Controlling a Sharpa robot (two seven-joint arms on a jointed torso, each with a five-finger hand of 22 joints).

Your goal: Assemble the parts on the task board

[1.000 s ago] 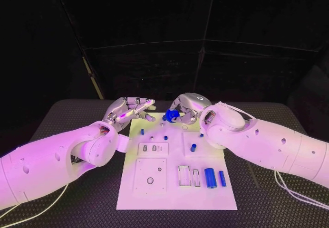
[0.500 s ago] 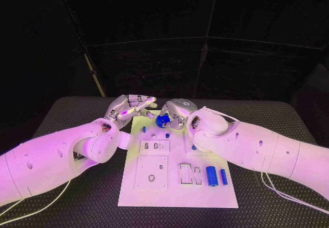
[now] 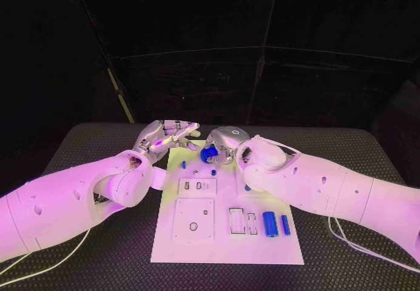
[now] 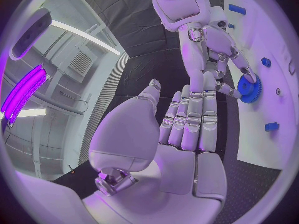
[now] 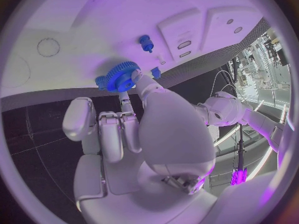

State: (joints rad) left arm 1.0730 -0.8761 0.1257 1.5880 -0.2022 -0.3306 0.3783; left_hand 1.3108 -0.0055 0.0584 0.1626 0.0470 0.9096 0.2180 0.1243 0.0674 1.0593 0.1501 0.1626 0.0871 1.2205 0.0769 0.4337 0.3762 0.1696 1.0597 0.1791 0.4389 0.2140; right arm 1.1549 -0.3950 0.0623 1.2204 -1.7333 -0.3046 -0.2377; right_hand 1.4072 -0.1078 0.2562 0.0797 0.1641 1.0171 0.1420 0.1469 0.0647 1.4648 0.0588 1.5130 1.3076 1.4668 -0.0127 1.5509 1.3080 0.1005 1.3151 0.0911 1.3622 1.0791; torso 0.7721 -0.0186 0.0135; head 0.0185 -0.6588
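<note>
The white task board [image 3: 223,245] lies in the middle of the table. My right hand [image 3: 224,143] is over the board's far end and holds a blue gear [image 3: 208,154] at its fingertips. In the right wrist view the gear [image 5: 120,77] hangs just off the board [image 5: 74,20], near a small blue peg [image 5: 146,43]. My left hand [image 3: 166,137] hovers beside the board's far left corner, fingers stretched out and holding nothing. The left wrist view has my left hand [image 4: 184,129] close to the right hand [image 4: 212,40] and the gear [image 4: 249,90].
A thick blue cylinder [image 3: 269,224] and a thinner blue pin [image 3: 285,225] lie at the board's near right. Small blue pegs [image 3: 183,163] [image 3: 213,173] stand near the far end. Square plates [image 3: 194,222] and slots [image 3: 236,222] take up the board's middle. Dark matting surrounds the board.
My right hand has carried the gear leftward and slightly lower, closer to my left hand. In the last half second it barely moved. The left hand has stayed about where it was.
</note>
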